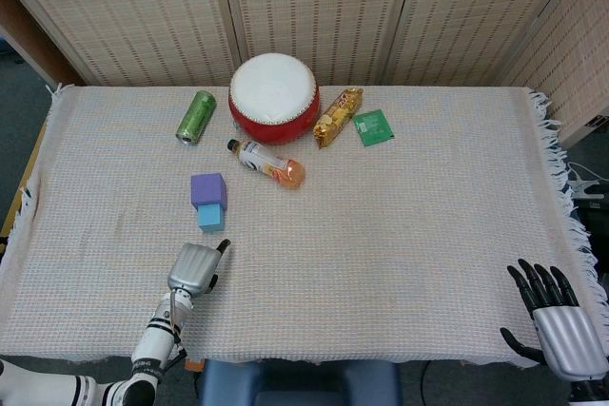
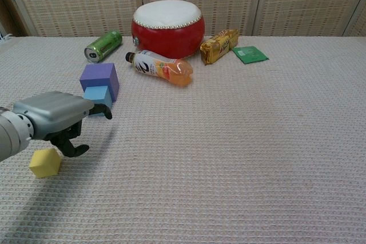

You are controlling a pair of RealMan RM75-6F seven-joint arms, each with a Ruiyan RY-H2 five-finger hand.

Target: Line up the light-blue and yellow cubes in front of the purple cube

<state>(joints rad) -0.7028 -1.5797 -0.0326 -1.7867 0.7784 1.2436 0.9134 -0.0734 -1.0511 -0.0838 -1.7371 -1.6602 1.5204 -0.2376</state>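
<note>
Even, bright indoor light from overhead, no glare on the woven cream tablecloth [image 1: 400, 235]. Shadows soft: a long dim patch under my left hand [image 2: 54, 115] in the chest view, a thin one beside the small yellow foam cube [image 2: 45, 163]. Both views sharp across the table. My left forearm, close to the chest camera's edge, looks slightly soft.
</note>
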